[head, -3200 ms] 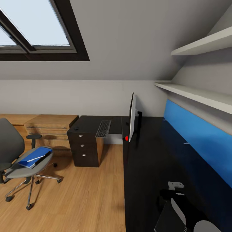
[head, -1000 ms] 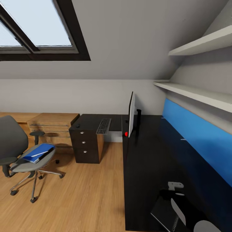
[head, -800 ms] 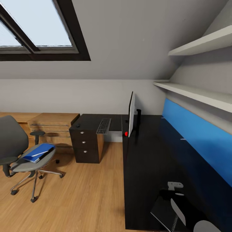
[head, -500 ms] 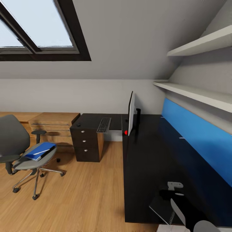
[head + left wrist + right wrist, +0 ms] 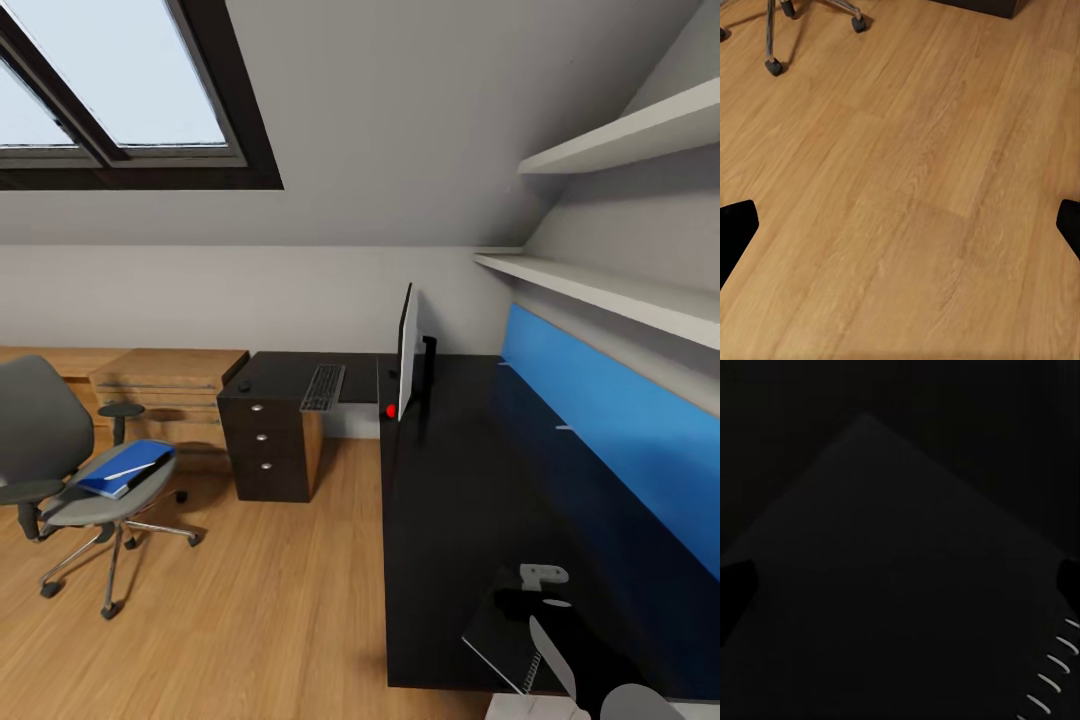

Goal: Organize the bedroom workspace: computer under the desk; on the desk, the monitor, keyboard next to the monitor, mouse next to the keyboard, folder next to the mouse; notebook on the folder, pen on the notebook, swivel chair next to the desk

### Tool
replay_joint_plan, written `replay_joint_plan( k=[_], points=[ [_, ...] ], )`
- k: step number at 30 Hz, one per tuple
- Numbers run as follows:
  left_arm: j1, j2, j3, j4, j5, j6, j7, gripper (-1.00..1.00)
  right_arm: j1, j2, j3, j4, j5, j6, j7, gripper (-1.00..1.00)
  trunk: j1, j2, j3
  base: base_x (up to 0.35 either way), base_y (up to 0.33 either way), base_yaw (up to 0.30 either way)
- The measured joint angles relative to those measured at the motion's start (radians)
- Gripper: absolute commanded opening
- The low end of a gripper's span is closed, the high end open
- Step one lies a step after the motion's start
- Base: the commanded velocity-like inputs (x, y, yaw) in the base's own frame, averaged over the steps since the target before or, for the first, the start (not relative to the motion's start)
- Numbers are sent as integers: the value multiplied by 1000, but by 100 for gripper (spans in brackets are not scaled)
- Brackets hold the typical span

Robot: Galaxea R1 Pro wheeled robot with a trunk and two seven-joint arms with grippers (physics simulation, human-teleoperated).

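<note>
Below, both hands agape: left [image 5: 900,217] over grainy plank floor [image 5: 907,187], right [image 5: 900,577] over matte spiral-bound notebook [image 5: 892,585].

An attic home office is showing: skylight [image 5: 110,90] in sloping ceiling, black desk [image 5: 450,500] holding monitor [image 5: 407,350], swivel chair [image 5: 70,470], wood floor [image 5: 250,600].

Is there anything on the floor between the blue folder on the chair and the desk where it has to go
Nothing visible blocks it. The thick bright blue folder lies on the grey swivel chair, and only bare wooden floor separates the chair from the black L-shaped desk.
</note>
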Motion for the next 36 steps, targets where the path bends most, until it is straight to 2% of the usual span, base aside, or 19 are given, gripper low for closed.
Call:
replay_joint_plan(
  k=[16, 24, 36],
  points=[
    [0, 0, 1, 7, 1, 2, 0, 100, 0, 0, -1, -1, 0, -2, 0, 100, 0, 0, 0, 82, 0, 0],
    [0, 0, 2, 16, 1, 2, 0, 100, 0, -1, -1, -1, 0, -2, 0, 100, 0, 0, 0, 186, 0, 0],
    [0, -1, 5, 15, 2, 3, 4, 100, 0, -2, -1, -1, 0, -1, 0, 100, 0, 0, 0, 22, 0, 0]
  ],
)
